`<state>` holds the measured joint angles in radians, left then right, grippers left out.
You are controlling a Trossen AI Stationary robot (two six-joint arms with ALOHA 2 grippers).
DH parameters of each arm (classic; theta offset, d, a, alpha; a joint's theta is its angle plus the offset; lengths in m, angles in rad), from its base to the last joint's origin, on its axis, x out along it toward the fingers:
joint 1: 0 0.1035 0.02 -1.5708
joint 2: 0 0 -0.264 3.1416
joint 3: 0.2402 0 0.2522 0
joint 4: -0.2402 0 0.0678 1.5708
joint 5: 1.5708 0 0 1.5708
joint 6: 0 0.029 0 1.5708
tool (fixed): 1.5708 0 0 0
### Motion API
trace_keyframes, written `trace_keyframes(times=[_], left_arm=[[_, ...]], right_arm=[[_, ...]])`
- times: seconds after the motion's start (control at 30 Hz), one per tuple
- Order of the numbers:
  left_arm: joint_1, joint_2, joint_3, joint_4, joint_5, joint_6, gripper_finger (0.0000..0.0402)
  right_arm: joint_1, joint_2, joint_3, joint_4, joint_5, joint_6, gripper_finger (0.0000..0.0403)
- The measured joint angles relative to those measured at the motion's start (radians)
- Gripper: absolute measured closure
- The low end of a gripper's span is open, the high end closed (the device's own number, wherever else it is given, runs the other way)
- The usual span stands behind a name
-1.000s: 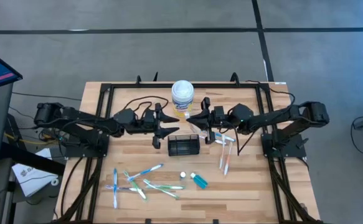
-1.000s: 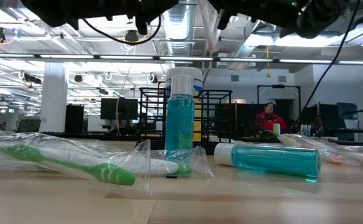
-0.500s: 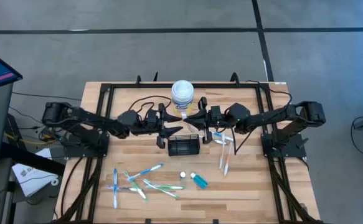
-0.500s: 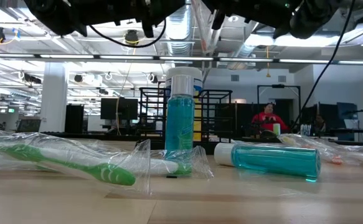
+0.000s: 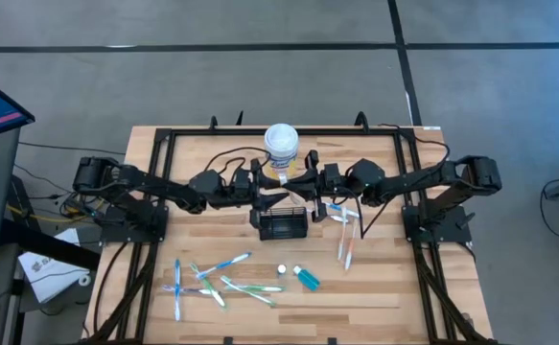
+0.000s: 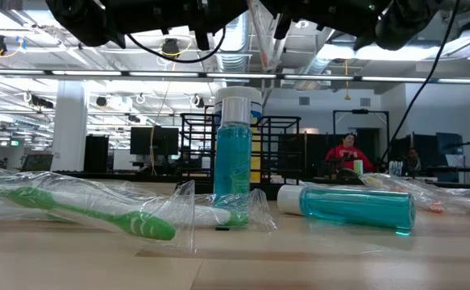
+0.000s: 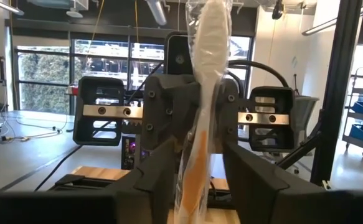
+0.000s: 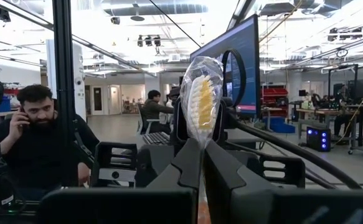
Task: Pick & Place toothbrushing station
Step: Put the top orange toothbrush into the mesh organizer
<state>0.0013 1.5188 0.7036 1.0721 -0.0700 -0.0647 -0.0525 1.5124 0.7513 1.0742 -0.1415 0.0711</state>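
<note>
Your two arms meet nose to nose above the middle of the desk (image 5: 375, 287), just over the black wire-mesh caddy (image 5: 281, 225), which sits on the desk a bit toward the far edge, in front of the white-lidded canister (image 5: 281, 144). Right pincer (image 8: 203, 165) is clamped tight on a wrapped orange-and-white toothbrush (image 8: 200, 102), held upright with the bristle head up. In your left wrist view that same brush (image 7: 205, 93) stands between the left pincer's (image 7: 197, 180) fingers (image 7: 159, 171); they sit on either side of it with some gap showing, so the left is part open and I can't tell whether it touches the wrapper. From above, left pincer (image 5: 265, 195) and right pincer (image 5: 303, 182) sit close together at the caddy's far rim. Loose wrapped toothbrushes (image 5: 217, 283) lie near the desk's near-left corner, several more (image 5: 346, 235) on the right side, and two small blue bottles (image 5: 303, 276) near the near edge, one upright and one lying down. A person (image 8: 35, 149) shows in the room behind.
</note>
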Motion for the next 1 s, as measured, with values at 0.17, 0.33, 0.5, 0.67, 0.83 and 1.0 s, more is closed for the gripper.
trace_keyframes(times=[0.17, 0.33, 0.5, 0.67, 0.83, 1.0], left_arm=[[0.0, 0.0, 0.0, 0.0, -0.004, 0.005, 0.034], [0.0, 0.0, 0.0, 0.0, -0.005, 0.009, 0.0387], [0.0, 0.0, 0.001, -0.005, -0.011, 0.009, 0.0381], [0.0, 0.0, 0.001, -0.016, -0.011, 0.008, 0.0387], [0.0, -0.004, 0.001, -0.054, -0.012, 0.008, 0.0387], [0.0, -0.056, -0.045, -0.078, -0.039, 0.014, 0.0387]], right_arm=[[0.0, 0.0, 0.0, 0.0, 0.0, 0.0, 0.0403], [0.0, 0.0, 0.0, -0.001, 0.0, 0.0, 0.0403], [0.0, -0.001, 0.0, -0.012, 0.0, 0.0, 0.0399], [0.0, -0.001, 0.0, -0.02, 0.0, -0.003, 0.0378], [-0.001, -0.001, -0.001, -0.026, 0.0, -0.003, 0.0346], [-0.003, -0.01, -0.001, -0.067, 0.0, -0.038, 0.0315]])
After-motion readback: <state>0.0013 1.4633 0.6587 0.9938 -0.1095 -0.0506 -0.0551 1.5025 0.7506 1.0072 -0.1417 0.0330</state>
